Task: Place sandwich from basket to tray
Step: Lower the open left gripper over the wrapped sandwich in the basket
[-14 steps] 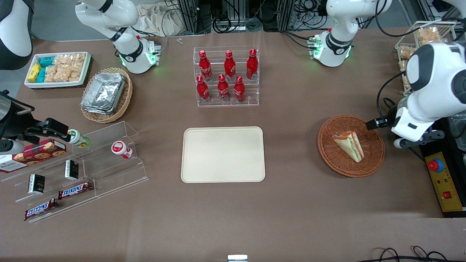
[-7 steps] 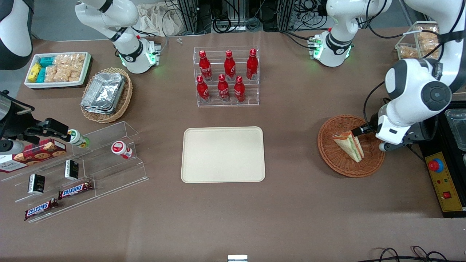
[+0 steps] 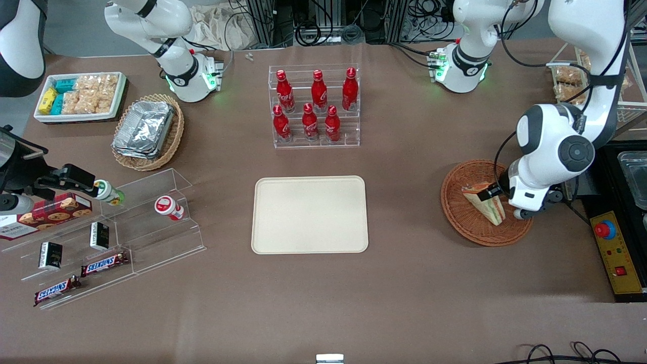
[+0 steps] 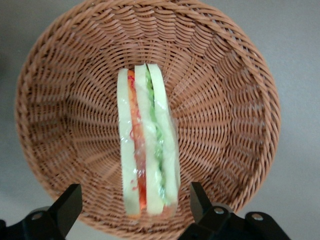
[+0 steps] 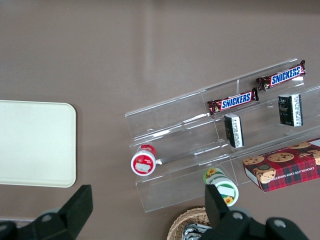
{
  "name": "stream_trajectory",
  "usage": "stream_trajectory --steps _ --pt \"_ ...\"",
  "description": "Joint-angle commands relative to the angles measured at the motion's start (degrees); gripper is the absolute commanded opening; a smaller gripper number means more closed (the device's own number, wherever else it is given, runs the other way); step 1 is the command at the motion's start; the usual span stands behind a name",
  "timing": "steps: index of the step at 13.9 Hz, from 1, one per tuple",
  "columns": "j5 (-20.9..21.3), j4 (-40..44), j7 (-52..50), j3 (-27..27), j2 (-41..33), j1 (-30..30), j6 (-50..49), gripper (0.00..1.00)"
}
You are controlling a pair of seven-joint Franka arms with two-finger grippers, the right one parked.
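Above the basket [image 4: 235, 90], gripper [image 4: 135, 205] with jaws apart astride the sandwich [image 4: 147, 145]; tray [image 3: 309, 214] well apart.

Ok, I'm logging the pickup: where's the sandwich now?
The sandwich lies in the basket toward the working arm's end of the table, with the open gripper just above it.

You're hovering the gripper [image 4: 135, 210] right over the basket [image 3: 457, 212], fingers [image 4: 67, 205] spread wide and standing clear either side of the sandwich [image 4: 146, 145], with only the low wicker rim ringing it. Bare brown table [image 3: 404, 202] is lying between the basket and the tray [image 3: 309, 214], nothing standing in that stretch. The bottle rack [image 3: 314, 106] is sitting farther from the front camera than the tray, well apart from that lane.
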Motion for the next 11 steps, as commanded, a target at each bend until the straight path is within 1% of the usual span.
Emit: stream_trajectory --steps 1,2,3,4,7,8,9,11 --pt "-0.14 0.11 -2.65 0.33 1.55 -1.52 1.75 0.94" --pt "-0.14 0.02 -2.74 0.33 1.47 -1.62 1.75 0.9" --pt "-0.14 0.02 -3.18 0.33 1.46 -1.62 1.66 0.84" --pt "-0.05 0.02 -3.88 0.33 1.46 -1.7 1.66 0.75" --pt "0.12 0.2 -6.08 0.33 1.46 -1.79 1.4 0.25" --pt "0.12 0.37 -6.17 0.25 1.46 -1.79 1.31 0.11" --pt "0.12 0.72 -6.17 0.25 1.38 -1.79 1.14 0.0" --pt "0.12 2.82 -6.17 0.25 1.03 -1.79 -2.09 0.0"
